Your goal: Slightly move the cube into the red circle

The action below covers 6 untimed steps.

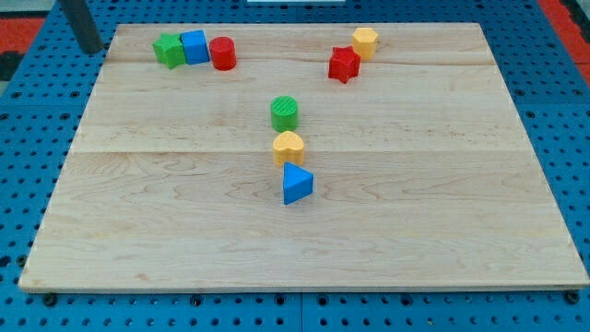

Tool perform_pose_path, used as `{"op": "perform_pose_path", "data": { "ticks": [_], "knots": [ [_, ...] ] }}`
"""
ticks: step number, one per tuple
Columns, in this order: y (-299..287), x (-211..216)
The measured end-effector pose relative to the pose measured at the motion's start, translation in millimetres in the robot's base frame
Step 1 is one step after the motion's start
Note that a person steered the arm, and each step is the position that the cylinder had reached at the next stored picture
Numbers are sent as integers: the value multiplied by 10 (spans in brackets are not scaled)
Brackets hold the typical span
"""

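Observation:
The blue cube (194, 46) sits near the top left of the wooden board (424, 194). It touches a green star block (169, 50) on its left and the red circle, a red cylinder (222, 53), on its right. The three form a row. My dark rod comes down at the view's top left, and my tip (92, 49) rests just off the board's top left corner. It is to the left of the green star and apart from it.
A yellow hexagon block (365, 41) and a red star block (344, 64) lie together at the top right. A green cylinder (285, 112), a yellow heart block (289, 148) and a blue triangle block (296, 183) line up down the board's middle.

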<state>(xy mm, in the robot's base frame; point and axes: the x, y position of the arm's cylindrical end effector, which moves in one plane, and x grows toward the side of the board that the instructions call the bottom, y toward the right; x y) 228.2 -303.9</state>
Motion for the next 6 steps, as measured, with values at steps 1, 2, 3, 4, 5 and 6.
{"op": "perform_pose_path", "data": {
  "ticks": [1,2,3,4,5,6],
  "knots": [
    [-11,-349],
    [96,-373],
    [323,-302],
    [992,-278],
    [1338,-226],
    [1378,-25]
  ]
}}
